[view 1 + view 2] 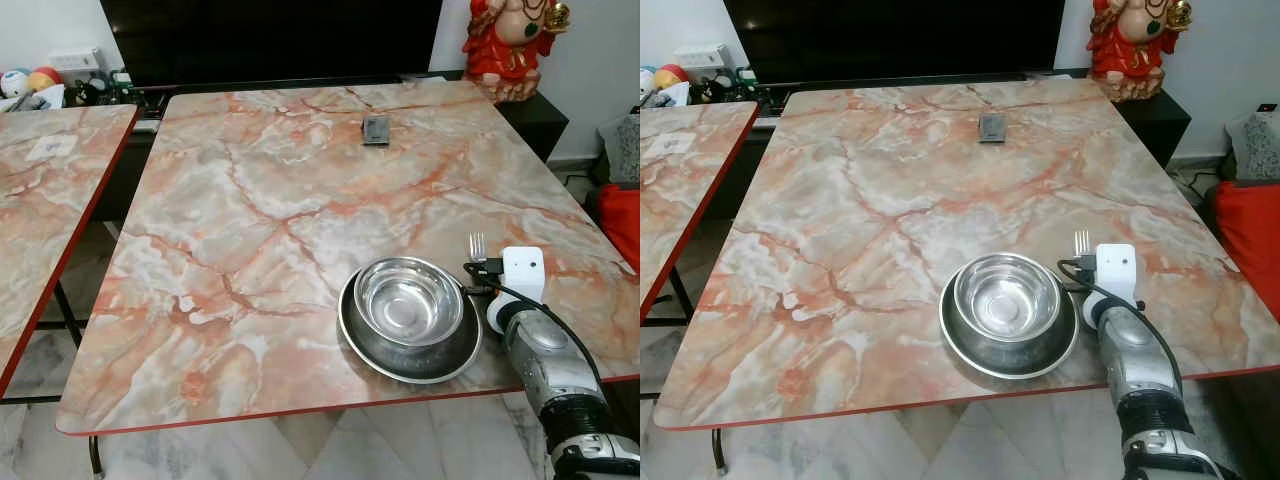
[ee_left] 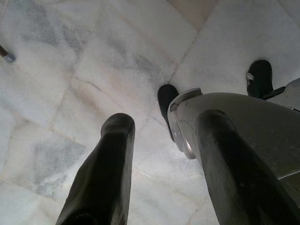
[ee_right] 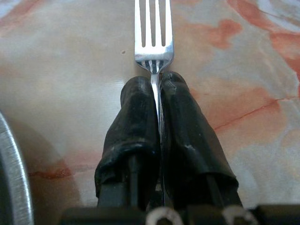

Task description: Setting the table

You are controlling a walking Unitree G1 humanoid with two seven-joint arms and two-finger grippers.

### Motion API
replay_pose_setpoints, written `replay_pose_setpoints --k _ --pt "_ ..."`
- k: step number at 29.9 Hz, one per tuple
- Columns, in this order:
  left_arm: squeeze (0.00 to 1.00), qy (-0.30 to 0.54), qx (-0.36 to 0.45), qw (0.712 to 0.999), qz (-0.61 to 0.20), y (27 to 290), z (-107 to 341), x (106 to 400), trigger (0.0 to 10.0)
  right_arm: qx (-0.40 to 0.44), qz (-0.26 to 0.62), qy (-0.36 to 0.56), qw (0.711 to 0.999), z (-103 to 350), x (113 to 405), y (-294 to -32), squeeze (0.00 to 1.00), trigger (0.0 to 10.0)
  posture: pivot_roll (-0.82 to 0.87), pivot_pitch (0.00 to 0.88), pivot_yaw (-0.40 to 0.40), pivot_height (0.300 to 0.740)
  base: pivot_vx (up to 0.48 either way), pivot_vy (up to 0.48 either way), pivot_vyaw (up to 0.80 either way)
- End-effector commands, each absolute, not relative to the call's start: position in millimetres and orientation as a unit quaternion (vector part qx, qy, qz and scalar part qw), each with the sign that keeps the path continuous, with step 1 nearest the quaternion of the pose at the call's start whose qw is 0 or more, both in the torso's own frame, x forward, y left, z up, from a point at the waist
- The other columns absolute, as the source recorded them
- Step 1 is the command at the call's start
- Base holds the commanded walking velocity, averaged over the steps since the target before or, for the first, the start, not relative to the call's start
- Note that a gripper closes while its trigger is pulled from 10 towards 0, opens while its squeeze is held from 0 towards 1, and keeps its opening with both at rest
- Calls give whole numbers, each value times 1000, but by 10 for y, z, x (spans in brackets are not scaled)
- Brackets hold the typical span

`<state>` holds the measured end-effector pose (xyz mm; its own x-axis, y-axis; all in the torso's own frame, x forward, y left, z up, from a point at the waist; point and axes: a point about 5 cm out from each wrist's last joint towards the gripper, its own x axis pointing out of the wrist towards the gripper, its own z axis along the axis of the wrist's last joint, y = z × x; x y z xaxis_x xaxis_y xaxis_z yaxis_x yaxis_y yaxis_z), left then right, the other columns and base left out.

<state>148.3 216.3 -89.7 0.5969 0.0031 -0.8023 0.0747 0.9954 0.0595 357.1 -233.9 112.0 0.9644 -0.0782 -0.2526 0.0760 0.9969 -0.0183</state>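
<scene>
In the left eye view we see the bowl [image 1: 408, 299] standing inside the plate [image 1: 352, 330] near the front edge of the marble worktop [image 1: 250, 200], and the right gripper [image 1: 480, 268] just beside them on the right, with the fork [image 1: 477, 246] pointing away from us. The right eye view shows the same, with a small dark thing [image 1: 991, 127] far across the worktop. In the left wrist view the left gripper [image 2: 161, 159] hangs idle over the floor [image 2: 70, 70], its fingers [image 2: 105, 173] spread apart. In the right wrist view the fingers [image 3: 138, 126] are pressed together on the neck of the fork, and the tines hang low over the marble, with the plate rim at the side. We think the grip is thin, so the fork may twist or slip if it is let go too high. It may also knock the plate if the arm drifts left.
</scene>
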Motion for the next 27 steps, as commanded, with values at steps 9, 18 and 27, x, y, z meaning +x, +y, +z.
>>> replay_pose_setpoints --k 9,18,27 --pt "0 466 50 883 -26 2187 -936 1375 10000 -4 -45 133 990 1104 3569 -2371 424 10000 -49 172 21 740 0 0 0" --pt "0 466 51 883 -25 2194 -933 1379 10000 -4 -42 134 990 1105 3572 -2361 675 10000 -48 171 21 740 0 0 0" --pt "0 465 51 884 -26 2179 -931 1395 10000 -6 -43 137 990 1088 3547 -2367 671 10000 -50 171 20 740 0 0 0"
